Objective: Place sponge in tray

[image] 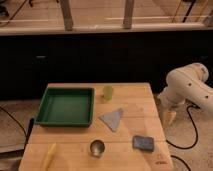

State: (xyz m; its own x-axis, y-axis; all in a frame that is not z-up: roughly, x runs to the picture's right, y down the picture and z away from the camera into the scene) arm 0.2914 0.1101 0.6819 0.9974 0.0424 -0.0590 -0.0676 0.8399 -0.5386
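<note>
A blue sponge (143, 143) lies on the wooden table (135, 105) near its front right corner. A green tray (65, 106) sits on the table's left side and looks empty. My gripper (170, 118) hangs off the white arm (187, 87) just past the table's right edge, pointing down. It is to the right of and behind the sponge, apart from it.
A grey-blue cloth (112, 119) lies mid-table between tray and sponge. A yellow-green cup (107, 92) stands behind it. A metal cup (97, 148) stands near the front edge. A yellow object (49, 156) lies at the front left. A dark counter wall runs behind the table.
</note>
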